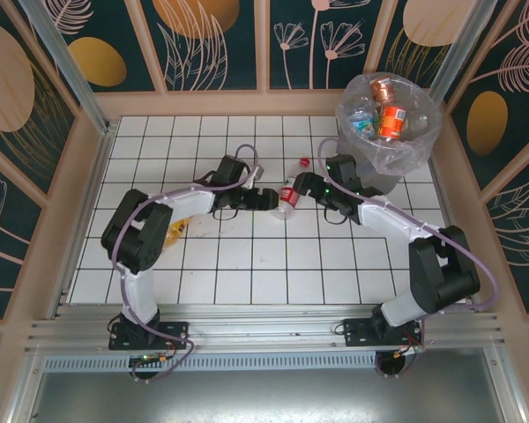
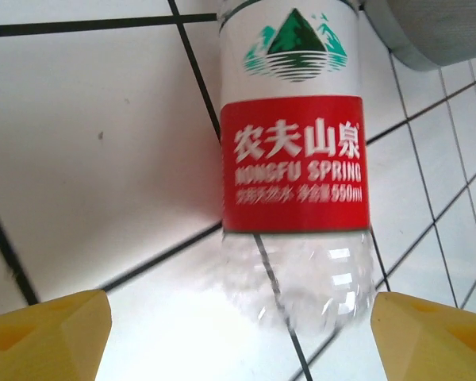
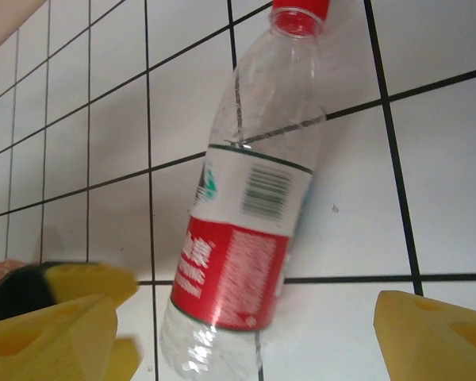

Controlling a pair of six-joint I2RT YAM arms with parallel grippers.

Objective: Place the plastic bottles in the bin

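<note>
Some small plastic bottles [image 1: 390, 122] already sat in the tall round grey bin [image 1: 346, 104]. One clear bottle with a red label [image 1: 288, 197] lay on the white tiled table [image 1: 247, 273] near it, not yet put in. The left gripper [image 1: 263, 199] and right gripper [image 1: 313, 189] were open, one each side. The top view showed the bin. The left wrist view showed a green mountain [image 2: 295, 44] on the label.

Your left arm [image 1: 139, 242] and right arm [image 1: 432, 269] are black with white links, each trailing a lilac cable [image 1: 172, 197]; the end effector fingers [image 2: 44, 337] are yellow.
</note>
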